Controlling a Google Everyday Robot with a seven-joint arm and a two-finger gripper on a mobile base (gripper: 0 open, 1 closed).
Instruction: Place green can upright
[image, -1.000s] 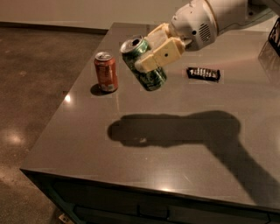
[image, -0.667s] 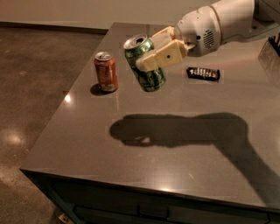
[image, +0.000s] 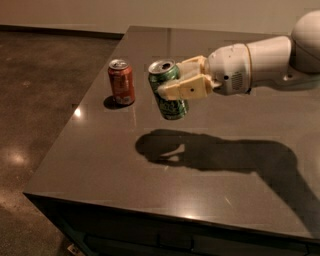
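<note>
Plain lab-like test room.
Dark counter (image: 100, 165), polished concrete floor (image: 35, 100) past its left edge, bare wall (image: 75, 12) behind; the gripper (image: 166, 86) clasps the green can (image: 174, 107) above the counter.

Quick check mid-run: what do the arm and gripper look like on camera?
The gripper, above the table around the green can, has blocky cream-yellow fingers. Behind it sits a rounded white wrist with a small perforated patch, then a smooth white cylindrical arm. No cables or markings show.

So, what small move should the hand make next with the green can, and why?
Probably lower it straight down: the hand grips the green can only slightly tilted above the table, its shadow lies apart below, and the red can stands apart beside it.
</note>
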